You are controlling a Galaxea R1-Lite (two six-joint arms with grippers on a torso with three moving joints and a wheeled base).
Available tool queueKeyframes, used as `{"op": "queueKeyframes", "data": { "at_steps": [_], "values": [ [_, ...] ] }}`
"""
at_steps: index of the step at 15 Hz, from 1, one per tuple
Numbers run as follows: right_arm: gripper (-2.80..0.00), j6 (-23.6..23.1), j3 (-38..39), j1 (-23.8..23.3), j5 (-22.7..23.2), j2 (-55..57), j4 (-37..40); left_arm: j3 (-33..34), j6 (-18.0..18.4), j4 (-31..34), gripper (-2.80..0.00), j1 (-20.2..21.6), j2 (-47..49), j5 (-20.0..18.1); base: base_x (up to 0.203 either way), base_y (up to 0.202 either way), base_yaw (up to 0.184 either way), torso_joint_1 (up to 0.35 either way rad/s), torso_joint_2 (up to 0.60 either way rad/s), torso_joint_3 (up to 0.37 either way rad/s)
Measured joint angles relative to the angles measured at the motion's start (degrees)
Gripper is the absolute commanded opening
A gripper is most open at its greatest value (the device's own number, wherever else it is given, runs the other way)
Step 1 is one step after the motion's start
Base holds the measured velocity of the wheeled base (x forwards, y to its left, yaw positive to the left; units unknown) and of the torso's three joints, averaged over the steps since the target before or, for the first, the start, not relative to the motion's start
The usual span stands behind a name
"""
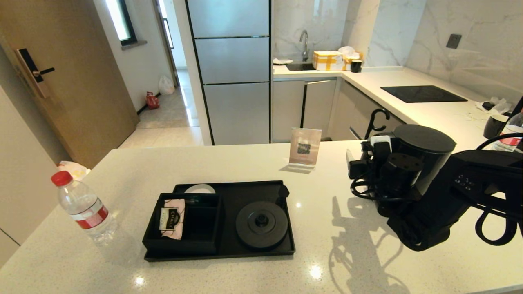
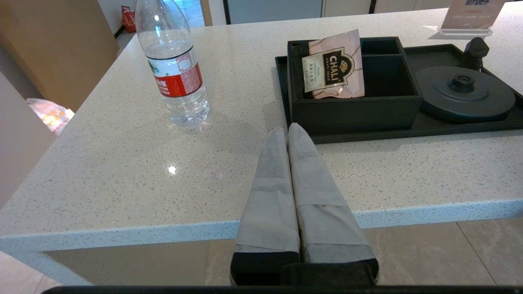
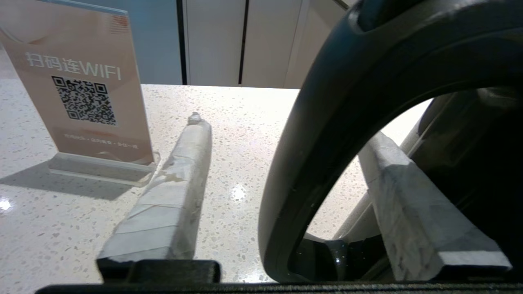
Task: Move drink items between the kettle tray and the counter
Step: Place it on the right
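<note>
Rightward of the flat black rectangular tray [image 1: 229, 251], the right gripper [image 3: 282, 163] reaches level, its spread fingers straddling the tall black kettle's [image 1: 425, 157] handle. The left gripper [image 2: 288, 132], closed, hovers near the tray; the clear red-capped bottle [image 1: 81, 206] stands left on the pale speckled surface [image 1: 327, 228].

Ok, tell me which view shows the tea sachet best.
The left wrist view: the pink tea sachet faces the camera there, leaning in the black compartment box, its logo readable. The head view shows it smaller, seen from above. The right wrist view does not show it.
</note>
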Motion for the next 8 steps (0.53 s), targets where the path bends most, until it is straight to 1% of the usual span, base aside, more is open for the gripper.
{"op": "queueKeyframes", "data": {
  "at_steps": [8],
  "values": [
    [0.00,0.06,0.00,-0.02,0.00,-0.07,0.00,0.00,0.01,-0.02,-2.80,0.00,0.00,0.00,0.000,0.000,0.000,0.000,0.00,0.000]
  ]
}}
